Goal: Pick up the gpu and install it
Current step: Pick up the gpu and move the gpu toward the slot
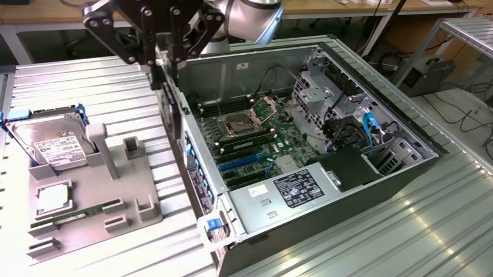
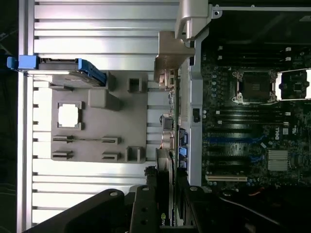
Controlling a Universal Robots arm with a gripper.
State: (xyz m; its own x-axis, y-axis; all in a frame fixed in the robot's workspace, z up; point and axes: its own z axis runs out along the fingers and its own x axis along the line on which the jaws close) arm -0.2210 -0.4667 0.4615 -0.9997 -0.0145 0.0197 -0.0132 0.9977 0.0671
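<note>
The gpu (image 1: 170,112) hangs as a thin dark slab, edge-on, from my gripper (image 1: 163,55), which is shut on its upper end. It hovers over the open computer case's (image 1: 339,190) wall on the exterior view's left, between the grey fixture and the motherboard (image 1: 246,130). In the wrist view the gpu (image 2: 166,167) runs from between my fingers (image 2: 146,211) out to its silver end bracket (image 2: 171,53), in line with the case's edge. The blue expansion slots (image 1: 237,163) lie bare on the motherboard (image 2: 252,121).
A grey holder tray (image 1: 115,196) on the slatted metal table (image 1: 69,86) carries a silver hard drive (image 1: 54,145), a square processor (image 1: 54,199) and a narrow green memory stick (image 1: 77,216). Inside the case are a power supply (image 1: 289,193), drive cages (image 1: 324,92) and cables.
</note>
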